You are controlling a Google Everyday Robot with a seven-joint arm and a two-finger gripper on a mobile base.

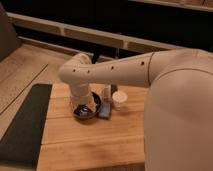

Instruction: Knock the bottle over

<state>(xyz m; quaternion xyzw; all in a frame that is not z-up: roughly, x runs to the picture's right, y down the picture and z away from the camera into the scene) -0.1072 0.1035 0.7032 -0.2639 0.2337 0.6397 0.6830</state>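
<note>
The bottle (106, 94) is slim and pale, and stands upright on the wooden table (90, 145) between a dark round bowl (84, 112) and a short white cup (119, 100). My arm reaches in from the right and bends down at the elbow. My gripper (88, 106) hangs well above the bowl, just left of the bottle. A dark bluish object (104, 111) lies at the bottle's foot; I cannot tell what it is.
A dark mat (22, 125) lies to the table's left. A rail and dark shelf (90, 37) run behind the table. My white arm and body (175, 115) fill the right of the view.
</note>
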